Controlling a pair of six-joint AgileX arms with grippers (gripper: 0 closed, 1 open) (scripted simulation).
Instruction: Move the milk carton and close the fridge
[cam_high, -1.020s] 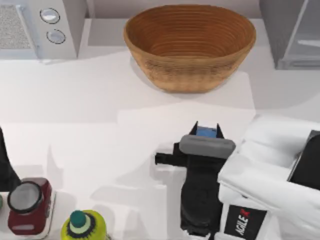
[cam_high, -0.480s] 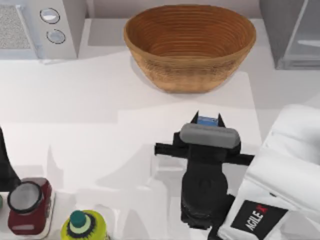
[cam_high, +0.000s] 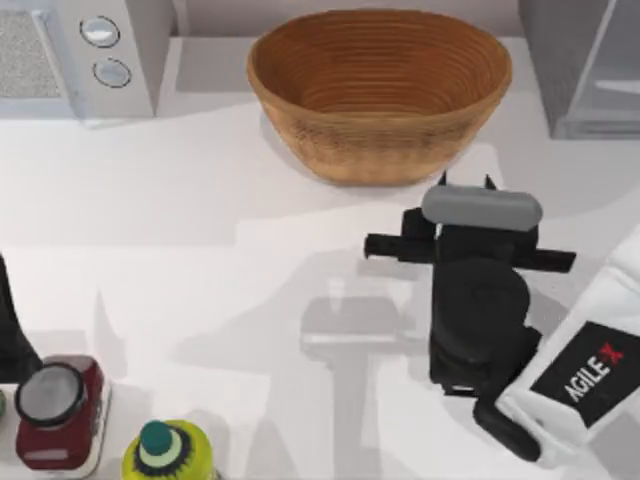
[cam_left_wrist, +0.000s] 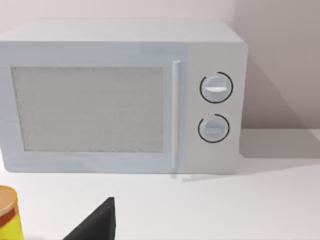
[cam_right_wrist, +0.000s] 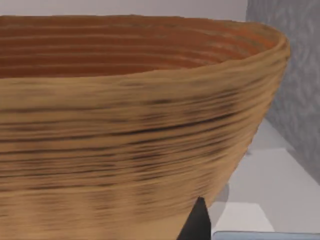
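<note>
My right gripper (cam_high: 465, 184) hovers just in front of the wicker basket's right side, fingertips pointing toward the back of the table. It is shut on the milk carton, which the wrist housing hides in the top view. In the right wrist view a pale blue-white edge of the milk carton (cam_right_wrist: 265, 236) shows beside one dark fingertip (cam_right_wrist: 199, 220). The fridge (cam_high: 590, 70) stands at the back right corner; its grey side (cam_right_wrist: 300, 75) rises beyond the basket. My left arm (cam_high: 8, 330) stays parked at the left edge.
A large wicker basket (cam_high: 380, 90) sits at the back centre, very close ahead of the right gripper (cam_right_wrist: 125, 125). A grey microwave (cam_high: 80, 55) stands back left. A red jar (cam_high: 55, 410) and a yellow-green bottle (cam_high: 165, 450) stand front left.
My right gripper has carried the milk carton away from the table's middle, to the right and toward the back, ending near the basket's right side. The left arm has not moved.
</note>
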